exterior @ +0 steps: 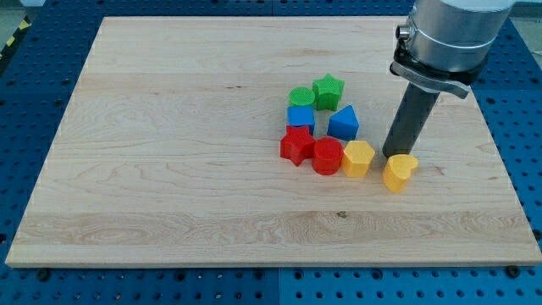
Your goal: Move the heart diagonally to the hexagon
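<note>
Judging by the layout, the task is only partly done: the yellow heart [400,171] lies close to the yellow hexagon [358,158] but apart from it, a narrow strip of surface [169,169] showing between them. The heart sits to the view's right of the hexagon and slightly toward the view's bottom, so it is already somewhat diagonal to it; what is left looks like a short nudge to settle the placement. My tip [395,155] stands just above the heart, at its upper-left edge, touching or nearly so, between heart and hexagon. There is no gripper here, only the rod, so nothing opens or closes. The hexagon ends a row with the red cylinder [327,156] and red star [297,145].
</note>
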